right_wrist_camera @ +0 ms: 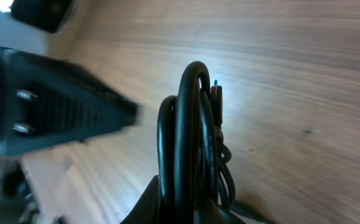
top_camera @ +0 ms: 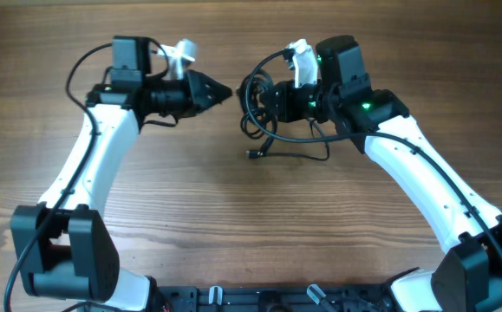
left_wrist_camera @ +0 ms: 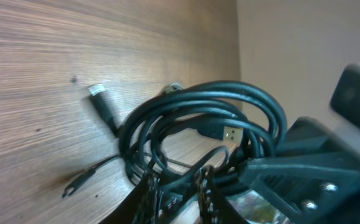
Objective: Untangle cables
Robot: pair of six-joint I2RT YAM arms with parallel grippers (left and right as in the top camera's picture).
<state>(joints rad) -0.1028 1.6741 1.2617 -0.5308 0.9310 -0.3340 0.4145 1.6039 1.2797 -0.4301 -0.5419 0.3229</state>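
The cables (top_camera: pixel 252 102) are a coil of thin black cords at the table's middle, lifted on edge. My right gripper (top_camera: pixel 266 100) is shut on the coil's right side; in the right wrist view the loops (right_wrist_camera: pixel 189 124) rise straight up out of its jaws (right_wrist_camera: pixel 195 208). My left gripper (top_camera: pixel 227 89) hangs just left of the coil with its fingers slightly open. In the left wrist view a strand of the coil (left_wrist_camera: pixel 204 102) shows in the gap of that gripper (left_wrist_camera: pixel 176 194); I cannot tell whether it touches. A USB plug (left_wrist_camera: pixel 231 133) sits inside the loops.
Loose cable ends trail onto the wooden table (top_camera: pixel 233 225) below the coil, one with a small plug (top_camera: pixel 253 155), another toward the right (top_camera: pixel 324 157). Both arm bases stand at the near edge, left (top_camera: pixel 60 251) and right (top_camera: pixel 485 260).
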